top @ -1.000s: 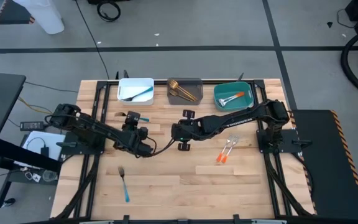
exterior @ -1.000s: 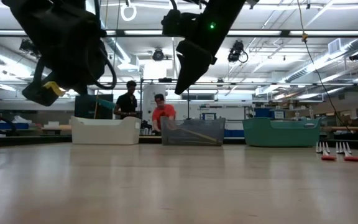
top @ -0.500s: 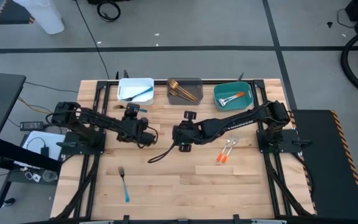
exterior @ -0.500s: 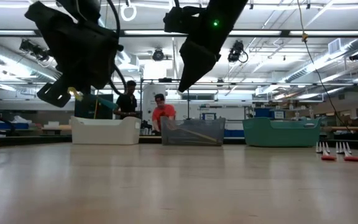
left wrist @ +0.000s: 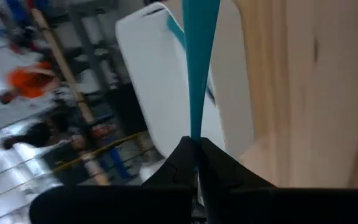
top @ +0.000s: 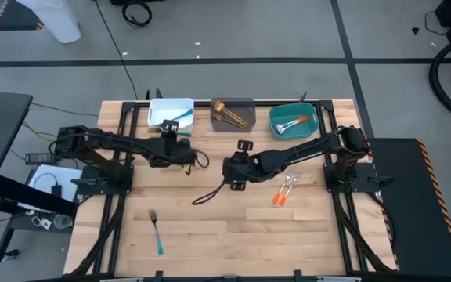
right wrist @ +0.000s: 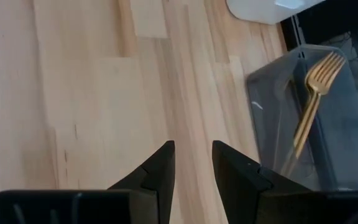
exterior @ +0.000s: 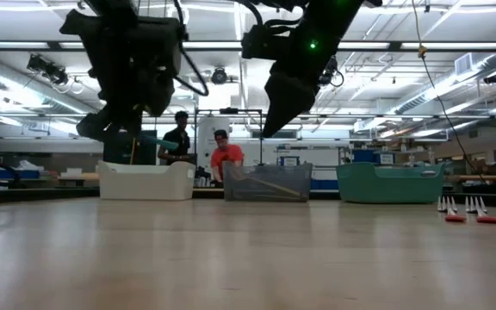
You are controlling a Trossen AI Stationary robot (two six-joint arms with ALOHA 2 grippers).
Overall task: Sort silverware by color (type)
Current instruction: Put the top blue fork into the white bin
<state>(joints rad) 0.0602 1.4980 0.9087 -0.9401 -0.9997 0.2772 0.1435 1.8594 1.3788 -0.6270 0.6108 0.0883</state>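
Left wrist view: left gripper (left wrist: 194, 149) clenched on blue-handled utensil (left wrist: 199, 68) — near the white bin (left wrist: 160, 93).
Right wrist view: right gripper (right wrist: 191, 163) parted, empty — gold fork (right wrist: 312, 93) lying in the grey bin (right wrist: 272, 124).

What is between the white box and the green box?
The grey bin with gold forks sits between the white bin and the teal bin, in the high view.

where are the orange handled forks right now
In the high view, two orange-handled forks lie on the table's right side, just past the right gripper; more sit in the teal bin.
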